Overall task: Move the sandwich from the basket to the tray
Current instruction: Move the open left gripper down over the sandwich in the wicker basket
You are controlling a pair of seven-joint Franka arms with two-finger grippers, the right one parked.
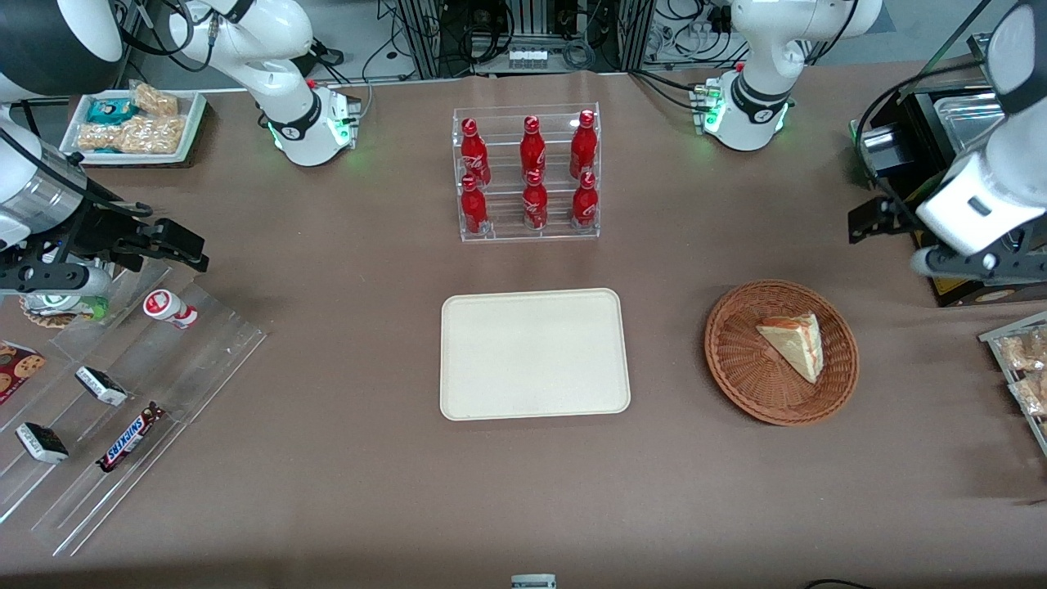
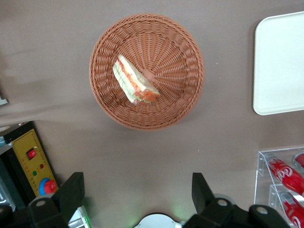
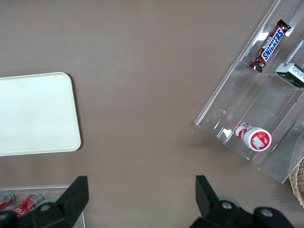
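Sandwich point(image 1: 793, 343) in basket point(image 1: 740, 360), beside tray point(image 1: 535, 353)

One sandwich point(image 1: 793, 343) lies in one basket point(image 1: 736, 360); one cream tray point(image 1: 535, 353) sits on the worktop point(image 1: 368, 270). Six red bottles point(image 1: 533, 173) fill one clear rack — three per tier. One pincer point(image 2: 137, 192) hangs above, fingers apart, toward the working arm's end.

woven wicker basket point(image 1: 740, 360), matt tray point(image 1: 535, 353), prob. plastic
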